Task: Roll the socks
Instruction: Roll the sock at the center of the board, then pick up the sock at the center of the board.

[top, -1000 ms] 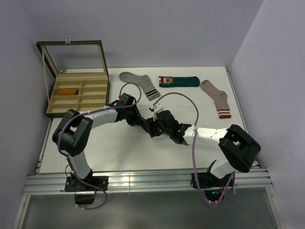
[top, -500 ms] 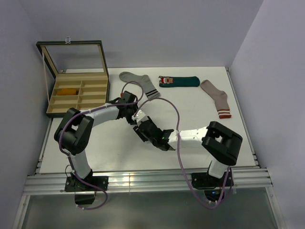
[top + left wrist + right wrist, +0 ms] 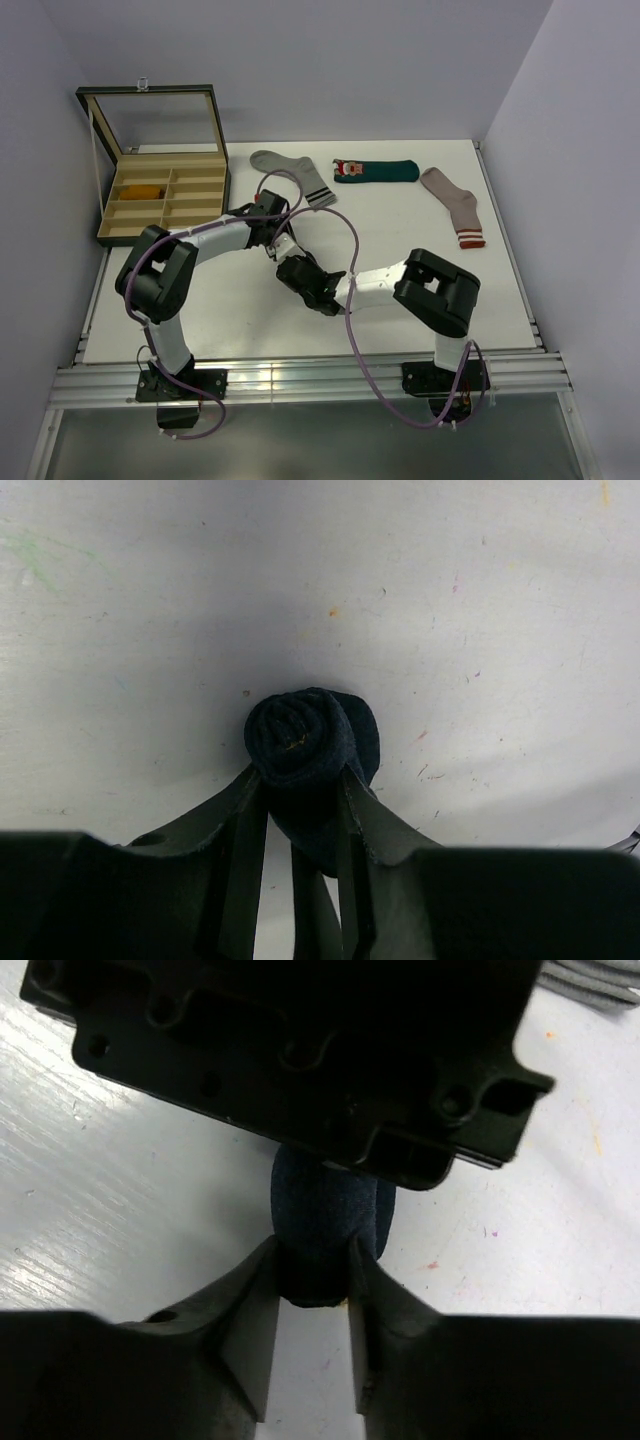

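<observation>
Between the left gripper's [image 3: 300,777] fingers: tightly rolled navy-blue fabric sock [image 3: 312,735], clamped; right gripper [image 3: 312,1255] pinches the same roll between its own tips. Risk: badly timed release, roll springs open; crowded wrists may collide.

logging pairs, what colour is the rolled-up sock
The rolled sock is dark navy, clearest in the left wrist view.

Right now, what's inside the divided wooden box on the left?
One orange rolled sock in a left compartment of the box; the other compartments look bare. Its right wall hides part of the floor beside it.
</observation>
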{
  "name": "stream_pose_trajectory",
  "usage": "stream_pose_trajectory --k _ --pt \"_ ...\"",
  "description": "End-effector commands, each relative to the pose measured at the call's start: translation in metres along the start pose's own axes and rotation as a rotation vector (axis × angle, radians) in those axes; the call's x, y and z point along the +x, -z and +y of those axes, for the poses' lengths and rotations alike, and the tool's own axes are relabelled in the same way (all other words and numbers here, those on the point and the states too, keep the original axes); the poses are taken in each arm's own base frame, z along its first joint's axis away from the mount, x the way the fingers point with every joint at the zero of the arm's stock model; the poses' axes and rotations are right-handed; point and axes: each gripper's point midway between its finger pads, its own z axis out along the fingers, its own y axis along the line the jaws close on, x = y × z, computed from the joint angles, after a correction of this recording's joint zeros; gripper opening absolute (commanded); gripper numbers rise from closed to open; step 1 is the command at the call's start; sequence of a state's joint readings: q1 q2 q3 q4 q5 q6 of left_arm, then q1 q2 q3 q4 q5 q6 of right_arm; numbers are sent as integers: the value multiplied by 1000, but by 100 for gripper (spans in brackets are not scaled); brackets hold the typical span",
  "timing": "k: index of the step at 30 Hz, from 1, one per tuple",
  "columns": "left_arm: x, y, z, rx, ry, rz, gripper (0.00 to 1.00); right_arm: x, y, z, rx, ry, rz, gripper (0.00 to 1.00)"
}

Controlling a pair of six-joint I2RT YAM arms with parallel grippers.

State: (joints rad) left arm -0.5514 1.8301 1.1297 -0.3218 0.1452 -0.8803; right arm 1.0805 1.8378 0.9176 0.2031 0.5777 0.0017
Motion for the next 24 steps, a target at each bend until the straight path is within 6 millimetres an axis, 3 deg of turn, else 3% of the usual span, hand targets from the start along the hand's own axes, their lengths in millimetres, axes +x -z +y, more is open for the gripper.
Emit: stream_pose_trajectory --k 1,3,6,9,13,19,20,22,23,24 --pt "19 -9 37 -137 -38 64 22 17 -2 1 9 -25 58 33" --pt "17 -8 34 -126 -39 58 24 22 -1 4 -48 -53 86 14" --pt "14 -6 28 -103 -43 47 31 33 -2 3 -139 -133 139 0" --pt "9 -2 17 -61 -35 23 46 37 -2 -5 -212 -230 180 0" --pt "1 6 6 -15 -8 -18 66 41 1 6 -375 -339 234 0" --pt "-14 21 5 32 95 -118 76 52 1 12 -499 -448 305 0" --pt "-10 21 14 26 120 -123 77 54 0 12 -509 -460 315 0" --pt "-28 36 13 69 190 -210 78 54 -2 10 -536 -503 331 0" --pt "-23 36 24 65 212 -223 79 57 -1 15 -580 -523 352 0" --pt "-30 48 21 107 231 -266 80 57 -1 17 -599 -551 361 0"
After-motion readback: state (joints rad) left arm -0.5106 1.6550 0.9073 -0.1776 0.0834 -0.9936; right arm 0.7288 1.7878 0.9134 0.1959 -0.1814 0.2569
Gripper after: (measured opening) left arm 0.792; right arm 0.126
